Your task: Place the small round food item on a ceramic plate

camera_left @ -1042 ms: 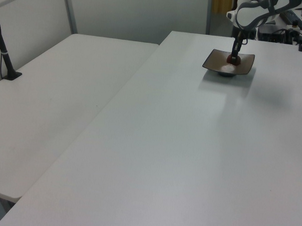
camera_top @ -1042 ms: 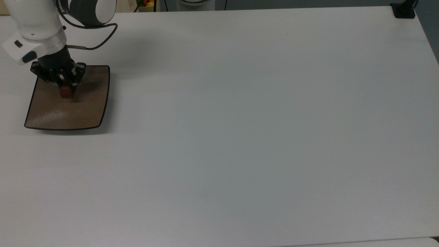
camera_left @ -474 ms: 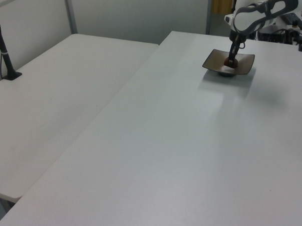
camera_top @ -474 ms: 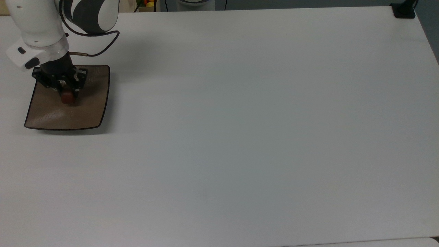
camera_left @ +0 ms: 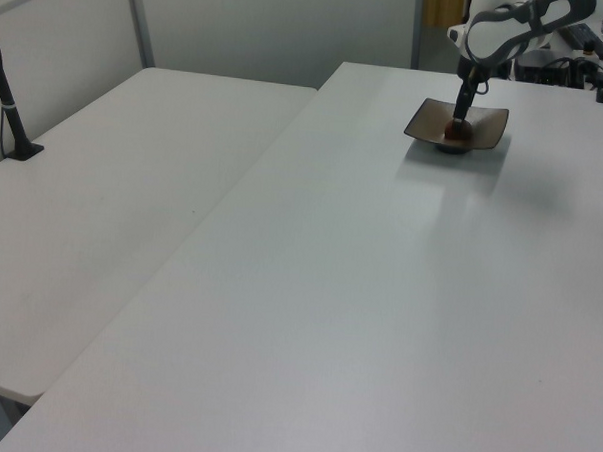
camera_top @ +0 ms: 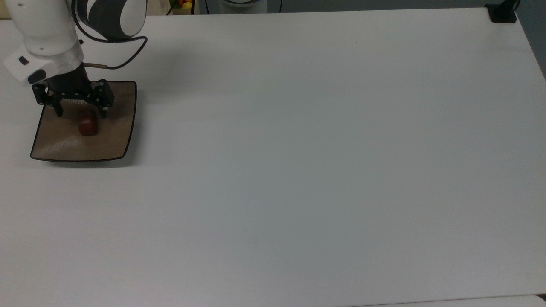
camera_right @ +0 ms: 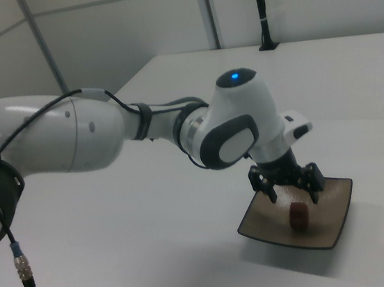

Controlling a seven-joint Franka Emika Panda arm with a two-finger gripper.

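Observation:
The small round food item [camera_top: 87, 124] [camera_right: 298, 216], a dark reddish-brown lump, lies on the ceramic plate [camera_top: 111, 140] [camera_right: 331, 223] [camera_left: 486, 125], a square tan-brown plate with a thin dark rim at the far left of the top view. My gripper [camera_top: 80, 112] [camera_right: 293, 194] hangs just above the lump, open, with one finger on either side of it and nothing held. In the left view the gripper [camera_left: 457, 115] stands over the plate's middle.
The white table [camera_top: 298, 149] stretches wide to the right of the plate in the top view. A black post base [camera_top: 502, 13] sits at its far right corner. A second white table [camera_left: 102, 217] adjoins on the left view's left.
The gripper was shut on the food item and lowered it onto the plate. Now its fingers have spread apart, and the lump rests free on the plate.

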